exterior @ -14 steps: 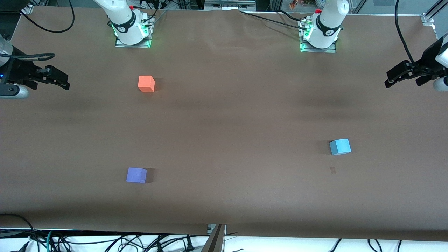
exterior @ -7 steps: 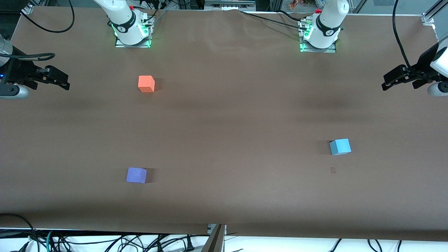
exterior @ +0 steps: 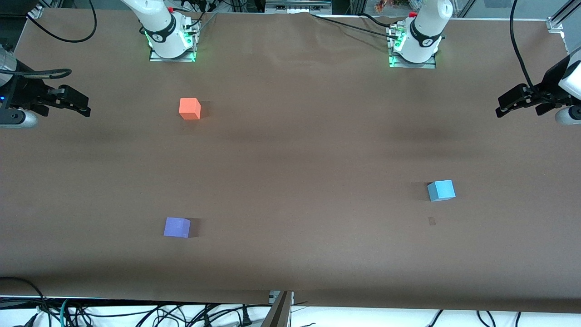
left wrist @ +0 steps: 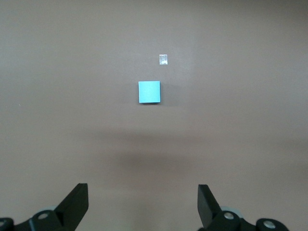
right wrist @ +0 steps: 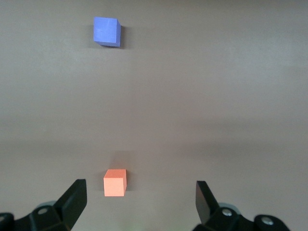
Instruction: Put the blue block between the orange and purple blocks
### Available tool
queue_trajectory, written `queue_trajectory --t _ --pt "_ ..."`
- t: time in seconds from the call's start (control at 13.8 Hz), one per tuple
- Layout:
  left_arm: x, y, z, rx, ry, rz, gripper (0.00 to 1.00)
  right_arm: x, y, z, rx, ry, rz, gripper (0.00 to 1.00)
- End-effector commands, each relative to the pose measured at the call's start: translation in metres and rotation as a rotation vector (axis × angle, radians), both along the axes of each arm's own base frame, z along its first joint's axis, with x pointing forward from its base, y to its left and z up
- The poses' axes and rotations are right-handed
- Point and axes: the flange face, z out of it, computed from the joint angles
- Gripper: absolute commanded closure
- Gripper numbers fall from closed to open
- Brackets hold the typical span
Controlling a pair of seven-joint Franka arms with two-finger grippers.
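Note:
The light blue block (exterior: pixel 441 190) lies on the brown table toward the left arm's end; it also shows in the left wrist view (left wrist: pixel 149 92). The orange block (exterior: pixel 189 109) lies toward the right arm's end, near that arm's base. The purple block (exterior: pixel 177 227) lies nearer to the front camera than the orange one. Both show in the right wrist view, orange (right wrist: pixel 115 183) and purple (right wrist: pixel 106 32). My left gripper (exterior: pixel 500 106) hangs open and empty over the table's left arm's end (left wrist: pixel 143 192). My right gripper (exterior: pixel 86 108) hangs open and empty over the right arm's end (right wrist: pixel 141 190).
A small pale mark (exterior: pixel 431 221) lies on the table (exterior: pixel 299 172) beside the blue block, nearer to the front camera. Both arm bases (exterior: pixel 171 43) (exterior: pixel 414 47) stand along the table's edge farthest from the front camera. Cables hang below the edge nearest to that camera.
My left gripper has shifted slightly over its end of the table. The three blocks and the right arm have not moved.

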Motion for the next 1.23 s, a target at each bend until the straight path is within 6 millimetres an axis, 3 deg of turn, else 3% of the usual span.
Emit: queue_trajectory --t 0.0,0.22,0.43,0.51,0.58,0.65,0.8,0.87,1.01,1.16 --pt "0.003 0.003 0.005 -0.018 0.006 -0.018 0.00 0.002 0.000 0.005 0.018 -0.007 0.006 0.00" --pt "0.006 0.003 -0.003 -0.019 0.020 -0.020 0.00 0.002 0.002 0.005 0.019 -0.008 0.007 0.00" --pt "0.022 0.003 -0.034 -0.027 0.072 -0.016 0.00 0.002 0.003 0.005 0.019 -0.008 0.009 0.00" --pt "0.031 0.001 -0.053 -0.027 0.095 -0.013 0.00 0.002 0.003 0.005 0.019 -0.008 0.007 0.00" --pt "0.048 0.000 -0.085 -0.026 0.117 -0.013 0.00 0.002 0.004 0.005 0.019 -0.008 0.009 0.00" --pt "0.068 0.004 -0.131 -0.028 0.133 -0.007 0.00 0.002 0.004 0.005 0.019 -0.008 0.009 0.00" --pt "0.104 0.017 -0.240 -0.037 0.127 0.014 0.00 0.002 0.002 0.005 0.020 -0.008 0.007 0.00" --pt "0.114 0.017 -0.284 -0.042 0.116 0.020 0.00 0.002 0.002 0.005 0.020 -0.008 0.009 0.00" --pt "0.123 0.016 -0.337 -0.048 0.105 0.025 0.00 0.002 0.003 0.005 0.020 -0.008 0.009 0.00" --pt "0.126 0.020 -0.371 -0.049 0.100 0.034 0.00 0.002 0.004 0.005 0.026 -0.008 0.009 0.00"
